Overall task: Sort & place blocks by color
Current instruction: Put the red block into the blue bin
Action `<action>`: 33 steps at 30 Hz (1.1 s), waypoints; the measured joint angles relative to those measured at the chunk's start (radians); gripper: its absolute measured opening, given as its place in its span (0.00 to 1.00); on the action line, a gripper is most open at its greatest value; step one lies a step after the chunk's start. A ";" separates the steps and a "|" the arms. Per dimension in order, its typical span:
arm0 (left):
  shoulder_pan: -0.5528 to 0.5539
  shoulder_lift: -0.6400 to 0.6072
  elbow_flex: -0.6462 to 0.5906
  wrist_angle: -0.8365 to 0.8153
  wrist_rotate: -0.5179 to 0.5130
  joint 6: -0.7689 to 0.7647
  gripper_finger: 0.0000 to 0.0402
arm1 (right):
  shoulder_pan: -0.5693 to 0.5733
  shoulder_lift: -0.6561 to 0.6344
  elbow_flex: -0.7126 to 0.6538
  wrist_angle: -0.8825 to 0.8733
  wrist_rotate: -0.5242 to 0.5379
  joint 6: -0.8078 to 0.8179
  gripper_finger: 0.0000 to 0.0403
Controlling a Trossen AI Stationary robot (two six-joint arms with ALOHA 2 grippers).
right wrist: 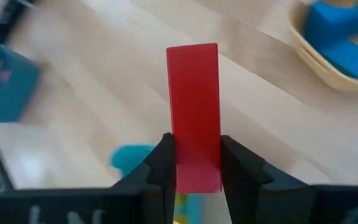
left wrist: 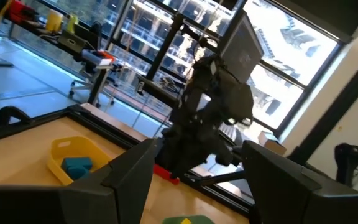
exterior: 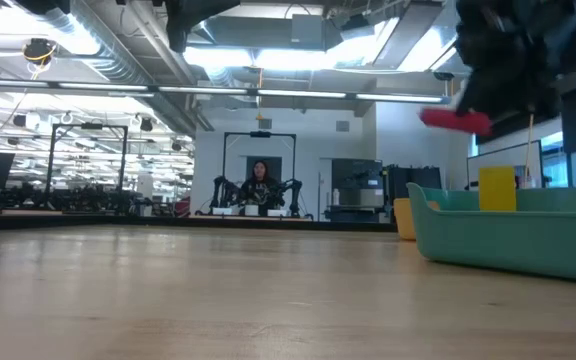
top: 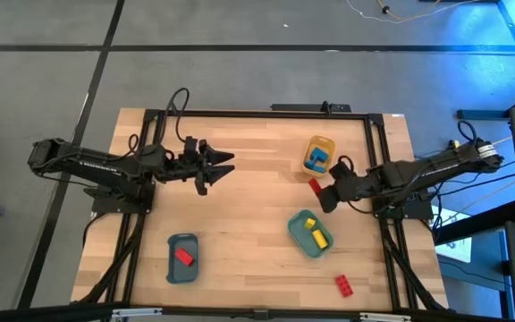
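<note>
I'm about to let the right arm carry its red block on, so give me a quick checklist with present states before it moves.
1. Right pincer shut on the red block: ok.
2. Block lifted off the table: ok, the low view shows it in the air.
3. Slate-blue tray holds a red block only, so it suits as target: ok.
4. Left pincer off the direct path to that tray: ok, it hovers open just left of the table's centre.
5. Block square in the grip: ok.
6. Loose red block on the near table: not ok, unsorted.
</note>
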 joint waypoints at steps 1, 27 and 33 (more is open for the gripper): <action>0.000 0.000 0.000 0.000 0.008 0.000 0.58 | 0.000 0.003 0.009 0.020 0.004 -0.020 0.22; 0.002 0.069 0.004 -0.040 -0.063 -0.520 0.58 | -0.001 0.228 0.100 0.402 -0.002 -0.377 0.22; 0.002 0.218 0.122 -0.234 0.042 -0.635 0.58 | -0.011 0.358 0.272 0.293 -0.006 -0.579 0.22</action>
